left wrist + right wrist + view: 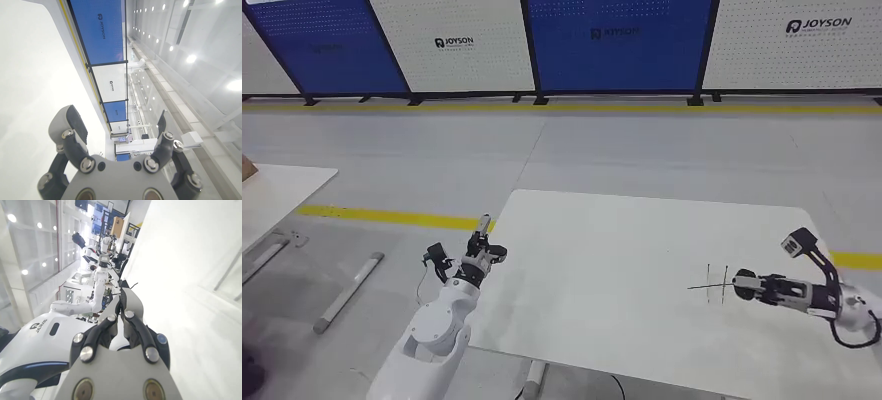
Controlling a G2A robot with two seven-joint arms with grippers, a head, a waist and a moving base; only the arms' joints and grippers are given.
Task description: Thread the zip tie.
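A thin black zip tie (pixel 704 288) sticks out level from my right gripper (pixel 735 283), which is shut on its end above the right part of the white table (pixel 612 250). Two more thin black strips (pixel 708 282) cross it at right angles; I cannot tell whether they lie on the table or hang from it. In the right wrist view the fingertips (pixel 122 294) are pressed together and a short black tip of the zip tie (pixel 134 284) pokes out past them. My left gripper (pixel 119 121) is open and holds nothing, at the table's left edge (pixel 482 243), pointing away over the floor.
The white table top (pixel 28 75) is bare around both arms. A second white table (pixel 282 190) stands at the far left, and a grey tube (pixel 347 292) lies on the floor beside it. Blue and white partition panels (pixel 622 45) line the back.
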